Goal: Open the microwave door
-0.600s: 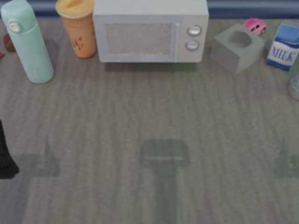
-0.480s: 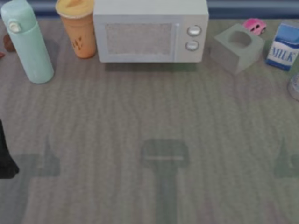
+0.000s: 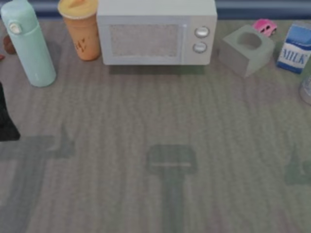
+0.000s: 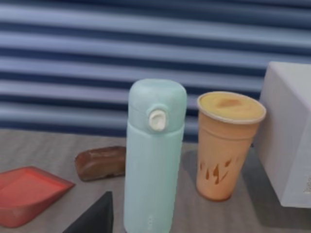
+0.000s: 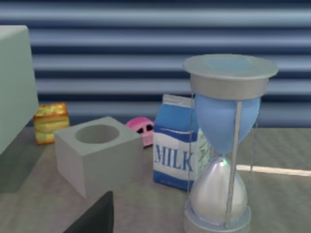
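Observation:
The white microwave [image 3: 156, 32] stands at the back middle of the table, two round knobs [image 3: 201, 32] on its right panel. Its door [image 3: 143, 40], with a grey mesh window, lies flush and closed. My left gripper [image 3: 6, 121] is a dark shape at the table's left edge, in front of the mint bottle and far left of the door. One dark fingertip [image 4: 97, 218] shows in the left wrist view, with the microwave's side wall [image 4: 289, 145] beyond. My right arm is outside the top view; one dark fingertip [image 5: 97, 216] shows in its wrist view.
A mint bottle [image 3: 28, 43] and an orange cup [image 3: 80, 29] stand left of the microwave. To its right are a grey cube with a hole [image 3: 246, 48], a pink toy car [image 3: 265, 26] and a milk carton [image 3: 294, 48]. An hourglass [image 5: 223, 145] stands near the right gripper.
My left arm has moved toward the back of the table along the left edge, and its shadow has shifted with it. The microwave door has not moved.

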Tool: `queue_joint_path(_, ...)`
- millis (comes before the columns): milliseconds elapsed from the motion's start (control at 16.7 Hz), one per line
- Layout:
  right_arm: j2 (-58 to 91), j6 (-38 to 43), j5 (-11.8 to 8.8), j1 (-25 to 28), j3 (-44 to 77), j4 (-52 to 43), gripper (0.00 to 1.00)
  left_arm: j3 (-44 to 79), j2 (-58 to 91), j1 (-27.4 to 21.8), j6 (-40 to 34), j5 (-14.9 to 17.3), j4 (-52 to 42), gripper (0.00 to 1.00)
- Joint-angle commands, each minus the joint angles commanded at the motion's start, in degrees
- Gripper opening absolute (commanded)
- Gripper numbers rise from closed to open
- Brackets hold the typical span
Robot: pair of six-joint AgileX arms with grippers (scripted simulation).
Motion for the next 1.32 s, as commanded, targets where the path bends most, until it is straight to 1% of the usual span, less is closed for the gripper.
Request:
queue_joint_path(600, 0.0, 0.0, 0.0, 0.0, 0.0, 0.0, 1.0, 44.56, 60.38, -23.59, -12.59, -21.1, -2.83, 1.0)
queue_joint_path(840, 0.0, 0.0, 0.0, 0.0, 0.0, 0.0, 1.0, 59.25, 80.89, -31.43, -16.76, -28.07, -3.9, 1.0)
queue_joint_path(960, 0.0, 0.0, 0.0, 0.0, 0.0, 0.0, 1.0, 64.45, 88.05, -34.32, -18.23, -30.64, -4.43, 1.0)
queue_joint_path(1080, 0.0, 0.0, 0.0, 0.0, 0.0, 0.0, 1.0, 67.94, 92.79, -36.32, -19.21, -32.42, -4.87, 1.0)
queue_joint_path(1200, 0.0, 0.0, 0.0, 0.0, 0.0, 0.0, 1.0, 69.64, 95.08, -37.31, -19.68, -33.31, -5.14, 1.0)
queue_joint_path(1320, 0.0, 0.0, 0.0, 0.0, 0.0, 0.0, 1.0, 69.82, 95.33, -37.42, -19.73, -33.41, -5.17, 1.0)
